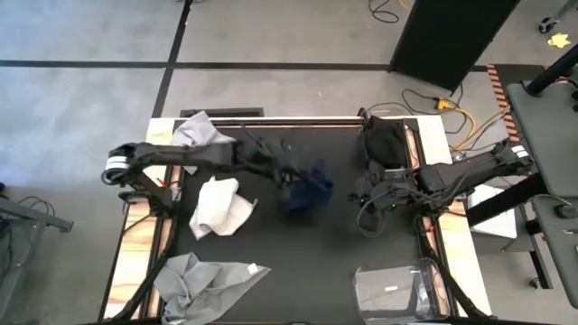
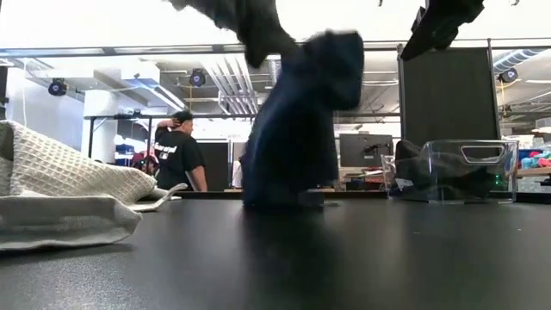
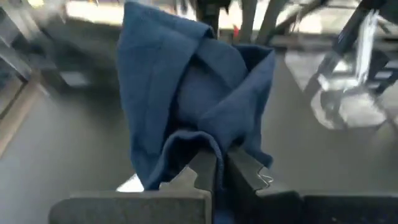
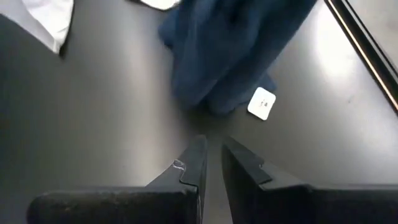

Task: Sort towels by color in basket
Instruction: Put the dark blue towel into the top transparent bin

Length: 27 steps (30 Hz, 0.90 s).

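Left end effector is sitting at center of the high view, fingers pinched together on a navy towel, which is hanging bunched from it, lower edge reaching the dark surface; low view shows the towel as a blurred dark column at frame center, top in frame. Left arm is partly hiding the grip pt from above.

Right end effector is hovering center-right, just beside the navy towel but not touching; its fingers are nearly together w/ a thin gap, holding nothing. A small white tag is showing at the towel's edge in the right wrist view.

White towel is lying left of center. Grey towel is lying at lower left, partly cut off by frame bottom. Another light towel is sitting upper left, partly under the arm. Dark towel is filling a clear basket at upper right; basket walls hard to make out from above. Second clear basket is at lower right.

Person is standing in the room background, low view.
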Each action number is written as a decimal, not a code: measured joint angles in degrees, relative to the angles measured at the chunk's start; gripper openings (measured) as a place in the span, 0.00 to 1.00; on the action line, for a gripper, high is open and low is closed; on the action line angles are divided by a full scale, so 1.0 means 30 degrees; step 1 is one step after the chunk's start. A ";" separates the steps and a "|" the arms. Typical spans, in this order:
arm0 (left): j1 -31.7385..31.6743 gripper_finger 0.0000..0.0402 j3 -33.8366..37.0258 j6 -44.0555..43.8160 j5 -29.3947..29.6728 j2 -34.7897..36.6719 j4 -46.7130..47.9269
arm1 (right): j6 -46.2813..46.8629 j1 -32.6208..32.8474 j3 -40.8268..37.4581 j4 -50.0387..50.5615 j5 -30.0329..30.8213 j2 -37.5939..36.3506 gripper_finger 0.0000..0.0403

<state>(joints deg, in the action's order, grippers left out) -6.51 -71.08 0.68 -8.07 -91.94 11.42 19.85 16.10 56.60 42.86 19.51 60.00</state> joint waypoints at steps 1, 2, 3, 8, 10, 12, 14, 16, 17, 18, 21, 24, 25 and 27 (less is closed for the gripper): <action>0.0003 0.00 0.0871 -0.0403 -0.0001 -0.0370 -0.0928 | -0.0217 0.0000 -0.0016 -0.0091 -0.0001 0.0127 0.10; -0.0008 0.01 0.1587 -0.0885 0.0008 -0.0718 -0.1870 | -0.0444 0.0000 -0.0030 -0.0197 -0.0001 0.0312 0.10; -0.0033 0.02 0.2194 -0.1216 0.0042 -0.1041 -0.2768 | -0.0629 0.0000 -0.0030 -0.0415 -0.0003 0.0516 0.10; -0.0072 0.15 0.3523 -0.1407 0.0291 -0.2122 -0.3368 | -0.2222 -0.0058 -0.0030 -0.1591 -0.0006 0.2088 0.12; 0.0013 0.23 0.3610 -0.1384 0.0441 -0.2380 -0.2688 | -0.2733 -0.0251 -0.0030 -0.2492 -0.0013 0.2913 0.16; 0.0062 0.31 0.3608 -0.1332 0.0477 -0.2339 -0.1780 | -0.3308 -0.0483 -0.0032 -0.3566 -0.0008 0.3750 0.20; 0.0134 0.39 0.3596 -0.1128 0.0494 -0.2089 -0.0550 | -0.3921 -0.0668 -0.0030 -0.4654 -0.0007 0.4557 0.24; 0.0228 0.46 0.3610 -0.0961 0.0530 -0.1607 0.1255 | -0.4266 -0.0884 -0.0037 -0.5621 -0.0048 0.5389 0.28; 0.0284 0.49 0.3625 -0.0961 0.0530 -0.1234 0.1909 | -0.4485 -0.0986 -0.0037 -0.6138 -0.0063 0.5765 0.30; 0.0388 0.52 0.3641 -0.0966 0.0530 -0.0867 0.2369 | -0.4683 -0.1071 -0.0037 -0.6595 -0.0073 0.6134 0.32; 0.0756 0.58 0.4468 -0.1112 0.0529 0.0490 0.2492 | -0.5181 -0.1322 -0.0037 -0.8489 -0.0066 0.7310 0.39; 0.1141 0.60 0.5961 -0.1560 0.0545 0.2066 0.2061 | -0.5468 -0.1541 -0.0037 -1.0398 -0.0066 0.8554 0.45; 0.1243 0.61 0.6584 -0.1808 0.0574 0.2682 0.2050 | -0.5516 -0.1639 -0.0037 -1.0886 -0.0070 0.8959 0.47; 0.1533 0.61 0.8170 -0.2463 0.1387 0.4052 0.1038 | -0.5637 -0.1952 -0.0066 -1.1893 -0.0079 0.9841 0.50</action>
<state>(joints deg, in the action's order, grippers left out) -1.91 -46.57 -6.70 -3.91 -79.79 14.53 2.94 10.24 56.40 7.18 19.27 89.52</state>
